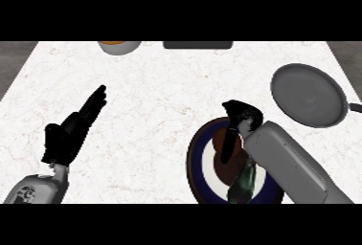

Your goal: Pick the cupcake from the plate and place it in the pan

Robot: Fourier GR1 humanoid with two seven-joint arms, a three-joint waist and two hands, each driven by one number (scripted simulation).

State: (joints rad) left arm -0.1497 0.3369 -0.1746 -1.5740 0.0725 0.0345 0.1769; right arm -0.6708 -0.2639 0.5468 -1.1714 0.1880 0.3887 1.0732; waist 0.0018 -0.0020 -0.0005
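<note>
On the dark-rimmed plate (198,158), left of and nearer than the grey pan (309,94), the brown cupcake (228,143) sits half hidden under the right hand (238,125), whose fingers point down at it, while the left hand (73,128) rests straight-fingered far left of the plate.

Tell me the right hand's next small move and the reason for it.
Probably close the fingers round the cupcake. The right hand is over the plate with its fingers down at the cupcake, but a closed hold is not visible. The pan sits empty to the right, so lifting comes after.
</note>
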